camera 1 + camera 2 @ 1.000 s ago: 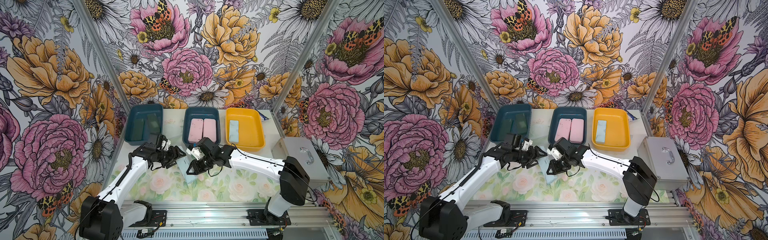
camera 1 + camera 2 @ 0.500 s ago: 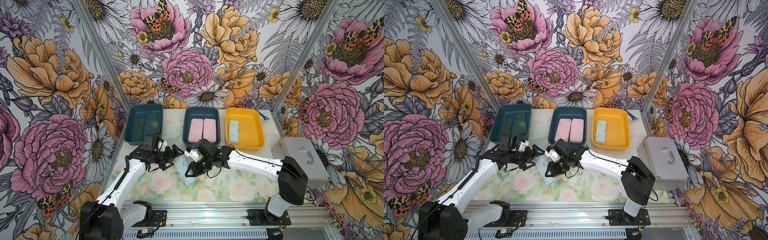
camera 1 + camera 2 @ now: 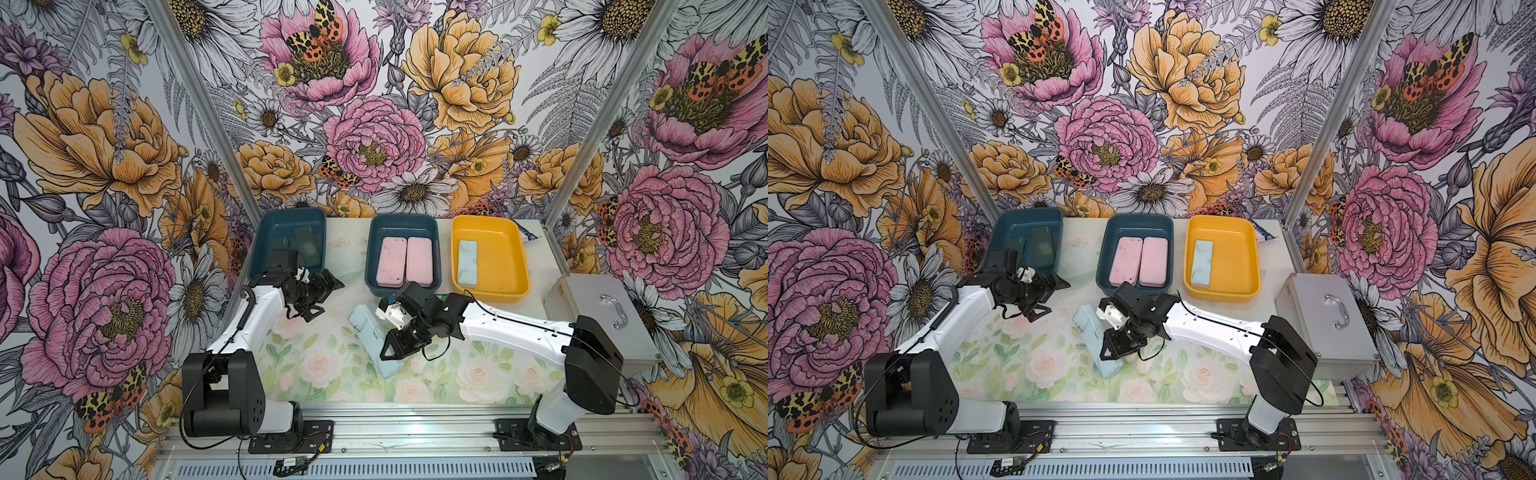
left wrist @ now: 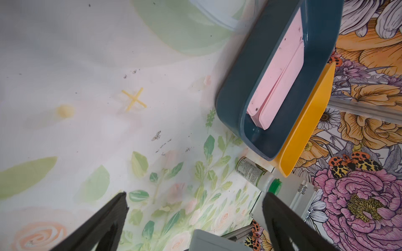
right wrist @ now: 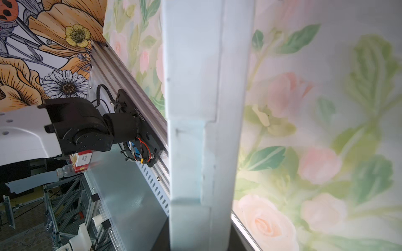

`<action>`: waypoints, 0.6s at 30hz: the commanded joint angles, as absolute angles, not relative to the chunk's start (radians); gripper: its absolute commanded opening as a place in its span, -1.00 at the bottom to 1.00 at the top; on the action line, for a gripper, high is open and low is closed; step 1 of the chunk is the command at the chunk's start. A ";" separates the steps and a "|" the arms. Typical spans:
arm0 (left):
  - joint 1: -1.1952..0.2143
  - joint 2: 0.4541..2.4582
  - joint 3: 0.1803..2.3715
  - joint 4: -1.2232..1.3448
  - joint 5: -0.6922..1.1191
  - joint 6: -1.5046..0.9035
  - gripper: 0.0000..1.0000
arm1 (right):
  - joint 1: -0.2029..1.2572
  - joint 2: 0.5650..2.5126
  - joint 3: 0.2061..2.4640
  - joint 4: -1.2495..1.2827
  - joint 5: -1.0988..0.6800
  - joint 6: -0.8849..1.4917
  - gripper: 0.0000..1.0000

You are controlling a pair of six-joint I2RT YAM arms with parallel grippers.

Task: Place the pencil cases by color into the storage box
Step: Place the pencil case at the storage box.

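My right gripper (image 3: pixel 385 352) (image 3: pixel 1105 351) is shut on a light blue pencil case (image 3: pixel 366 330) (image 3: pixel 1089 328), which hangs tilted over the middle of the table. In the right wrist view this case (image 5: pixel 204 108) fills the centre and hides the jaws. My left gripper (image 3: pixel 325 297) (image 3: pixel 1052 297) (image 4: pixel 194 195) stands open and empty by the front of the left teal box (image 3: pixel 286 216), which holds dark green pencil cases (image 3: pixel 306 245). Two pink pencil cases (image 3: pixel 405 266) (image 4: pixel 280 71) lie in the middle teal box (image 3: pixel 401 220). Another light blue case (image 3: pixel 468 264) lies in the yellow box (image 3: pixel 515 257).
A silver metal case (image 3: pixel 598 316) with a handle stands at the table's right edge. A small white bottle with a green cap (image 4: pixel 256 173) lies near the yellow box's front. A small wrapper (image 3: pixel 525 232) lies at the back right corner.
My left gripper has opened wide and drawn back left, away from the light blue case. The right gripper has kept the case and shifted a little toward the table's front.
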State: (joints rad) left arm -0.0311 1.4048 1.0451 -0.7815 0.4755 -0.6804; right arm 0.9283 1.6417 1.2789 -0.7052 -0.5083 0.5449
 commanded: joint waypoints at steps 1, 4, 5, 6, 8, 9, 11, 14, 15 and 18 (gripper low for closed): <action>-0.092 1.404 1.089 -0.822 0.393 -0.630 0.98 | 0.871 1.602 1.404 -0.815 -0.460 0.446 -0.62; -0.135 1.407 1.104 -0.843 0.359 -0.629 0.98 | 0.801 1.615 1.482 -0.890 -0.450 0.409 -0.62; -0.149 1.409 1.113 -0.851 0.339 -0.626 0.98 | 0.764 1.623 1.509 -0.917 -0.446 0.396 -0.62; -0.158 1.413 1.122 -0.858 0.319 -0.620 0.98 | 0.734 1.630 1.530 -0.934 -0.441 0.385 -0.62; -0.184 1.434 1.158 -0.876 0.284 -0.600 0.98 | 0.668 1.650 1.575 -0.968 -0.438 0.368 -0.62; -0.194 1.449 1.179 -0.881 0.272 -0.589 0.98 | 0.637 1.658 1.590 -0.973 -0.437 0.365 -0.62; -0.217 1.484 1.236 -0.889 0.255 -0.563 0.98 | 0.566 1.683 1.627 -0.987 -0.447 0.361 -0.61; -0.226 1.548 1.326 -0.890 0.253 -0.517 0.98 | 0.475 1.734 1.690 -1.017 -0.455 0.347 -0.62; -0.227 1.568 1.353 -0.889 0.254 -0.504 0.98 | 0.454 1.749 1.705 -1.026 -0.449 0.342 -0.62; -0.241 1.629 1.418 -0.890 0.246 -0.471 0.97 | 0.394 1.786 1.737 -1.038 -0.414 0.342 -0.62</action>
